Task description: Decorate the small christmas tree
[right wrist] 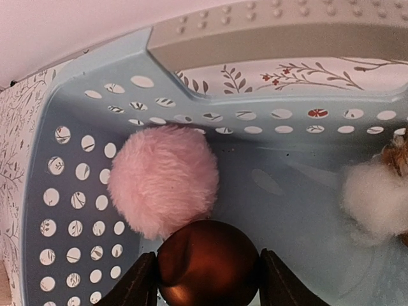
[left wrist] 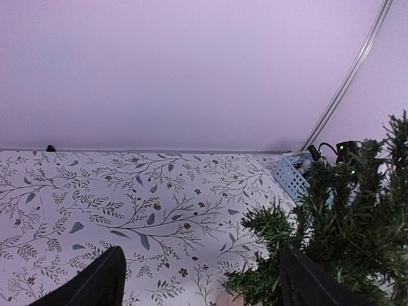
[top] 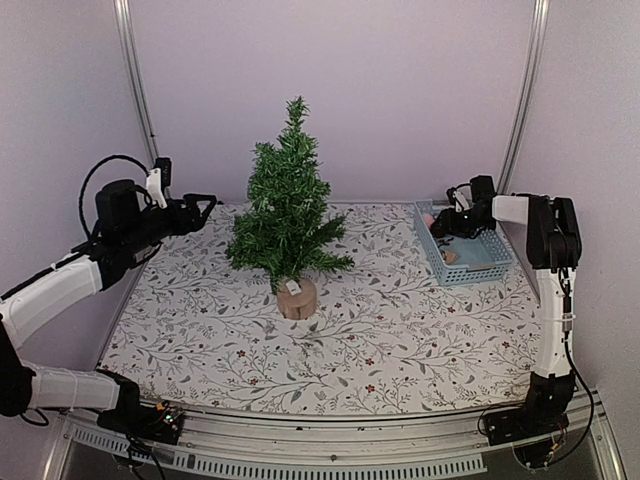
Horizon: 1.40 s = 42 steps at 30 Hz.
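Our right gripper [right wrist: 207, 257] pinched the brown bauble [right wrist: 207, 271] low in the basket [right wrist: 70, 210] at three o'clock. We feared the glossy ball could squirt out against the pompom [right wrist: 162, 197]. Our left gripper [left wrist: 203, 255] gaped at nine. The tree [top: 287, 215] stood centre on leafy-print cloth [top: 400, 340], pale walls [top: 400, 100] behind.

Ball [right wrist: 207, 266]: underside cut off by the bottom edge; whether the right claw [right wrist: 205, 255] grips it, cannot tell.
White puff [right wrist: 373, 197]: cut off by the right edge.
Tree [left wrist: 344, 236], left wrist view: cut off right and below.
Basket [top: 490, 262] contents, top view: too small to name.
Tag [top: 292, 287]: unreadable.
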Each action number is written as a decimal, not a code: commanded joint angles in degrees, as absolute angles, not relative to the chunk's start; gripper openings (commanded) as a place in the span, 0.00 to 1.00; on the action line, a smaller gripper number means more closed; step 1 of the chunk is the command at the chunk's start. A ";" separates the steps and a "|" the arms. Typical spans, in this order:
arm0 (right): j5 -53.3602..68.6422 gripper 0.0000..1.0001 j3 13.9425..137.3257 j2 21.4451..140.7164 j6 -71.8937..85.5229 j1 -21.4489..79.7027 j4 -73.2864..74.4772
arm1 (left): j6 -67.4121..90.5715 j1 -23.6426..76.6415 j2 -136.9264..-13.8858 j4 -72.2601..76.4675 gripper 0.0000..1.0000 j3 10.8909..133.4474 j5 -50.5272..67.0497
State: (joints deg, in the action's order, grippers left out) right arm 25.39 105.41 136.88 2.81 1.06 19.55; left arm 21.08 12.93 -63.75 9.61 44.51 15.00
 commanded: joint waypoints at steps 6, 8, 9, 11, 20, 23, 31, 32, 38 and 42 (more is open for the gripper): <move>25.40 0.47 104.15 132.41 2.97 0.88 19.14 | 20.80 12.22 -62.48 10.83 0.85 44.47 15.72; 25.12 0.46 102.76 129.54 2.99 0.88 18.43 | 21.14 12.19 -62.38 11.13 0.85 44.47 16.02; 25.22 0.46 101.97 127.31 3.05 0.88 18.11 | 21.36 12.20 -62.40 11.30 0.85 44.47 16.24; 25.79 0.45 99.86 124.06 3.36 0.92 17.15 | 21.80 12.19 -62.24 11.47 0.85 44.47 16.64; 33.15 0.44 84.14 105.86 6.05 3.50 10.71 | 22.35 12.22 -60.51 11.71 0.84 43.22 17.05; 32.81 0.43 77.87 99.90 5.80 7.27 9.80 | 22.22 12.25 -59.72 11.59 0.84 42.63 17.36; 31.99 0.43 62.68 87.20 6.55 18.69 5.39 | 20.14 12.59 -53.74 9.96 0.83 39.31 18.81; 32.21 0.42 61.29 86.13 6.77 20.53 4.77 | 19.94 12.74 -52.73 9.94 0.83 38.75 19.05; 33.49 0.40 54.52 79.17 8.94 30.67 -1.26 | 17.17 15.54 -47.30 8.62 0.77 35.47 19.26; 33.51 0.40 52.68 76.20 10.83 36.02 -4.91 | 13.16 19.77 -42.68 8.60 0.71 33.34 19.89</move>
State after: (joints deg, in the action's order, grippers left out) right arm 32.29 54.28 79.50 8.19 32.29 2.02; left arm 17.91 16.14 -46.39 8.91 35.40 18.65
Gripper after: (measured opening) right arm 0.487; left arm 0.740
